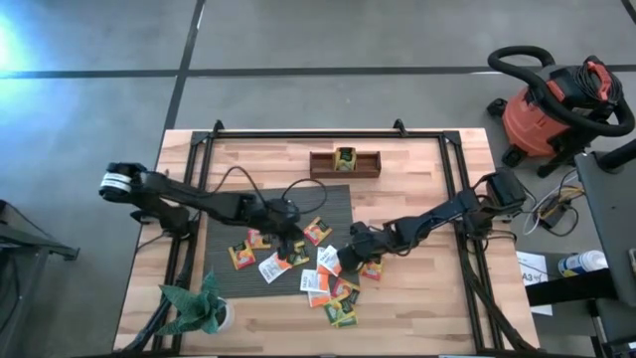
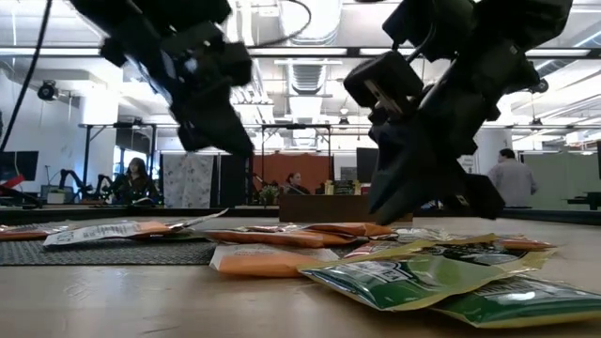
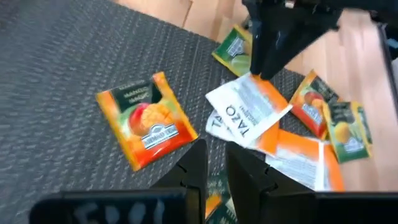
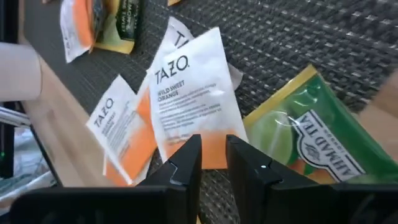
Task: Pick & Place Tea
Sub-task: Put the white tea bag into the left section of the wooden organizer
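Observation:
Several small tea packets [image 1: 320,283], green, orange and white, lie scattered over the grey mat [image 1: 224,224] and the wood beside it. One green packet stands in the wooden tray [image 1: 345,162] by the far edge. My left gripper [image 1: 289,240] [image 3: 216,167] hangs slightly open and empty above the mat, near a mango packet [image 3: 148,121]. My right gripper [image 1: 354,246] [image 4: 214,155] is down among the packets, slightly open just over a white and orange TAZO packet [image 4: 189,93] [image 3: 249,109]. My right gripper has the TAZO packet's orange end [image 4: 214,146] below its two fingers, which slant down from the table's right. The packet's white printed part reaches away from the fingers over other packets on the mat.
A potted plant [image 1: 199,308] stands at the near left corner. A black frame [image 1: 328,132] runs around the table. A green packet [image 4: 311,143] and more TAZO packets [image 4: 118,134] lie close to the one below my right gripper. Green packets [image 2: 413,277] lie toward the near edge.

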